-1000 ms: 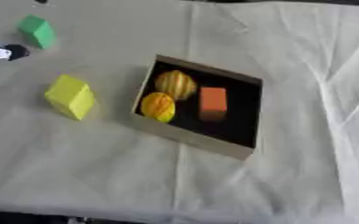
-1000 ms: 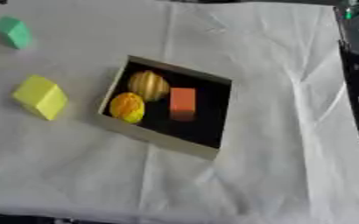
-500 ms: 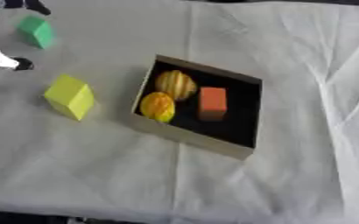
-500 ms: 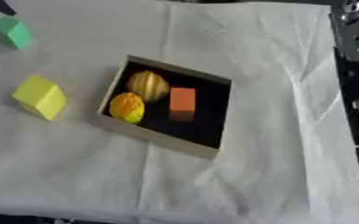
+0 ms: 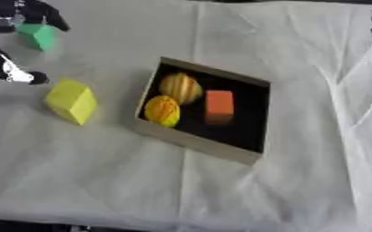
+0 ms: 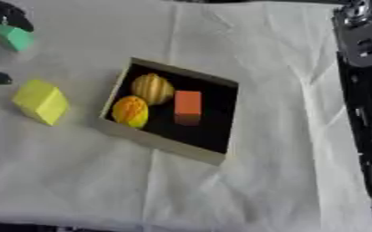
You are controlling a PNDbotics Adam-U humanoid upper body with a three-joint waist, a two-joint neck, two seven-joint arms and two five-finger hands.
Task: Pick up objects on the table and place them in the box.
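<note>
Two blocks remained outside the box (image 5: 197, 142) in the left eye view: a green block (image 5: 40, 36) at the far left of the cloth-covered worktop (image 5: 300, 181) and a yellow block (image 5: 71, 100) just beside the box's left wall. The left hand (image 5: 18, 13) hovered over the green block, fingers (image 5: 50, 16) curled but apart, not yet clamped on it. Both blocks looked light, rigid and flat-faced, best pinched across opposite faces. Inside the box lay a croissant, a round yellow-orange ball and an orange block (image 5: 218, 103). In the right eye view, a dark arm (image 6: 364, 41) occupied the right edge; its hand was not visible. No brand, label or writing was legible.
</note>
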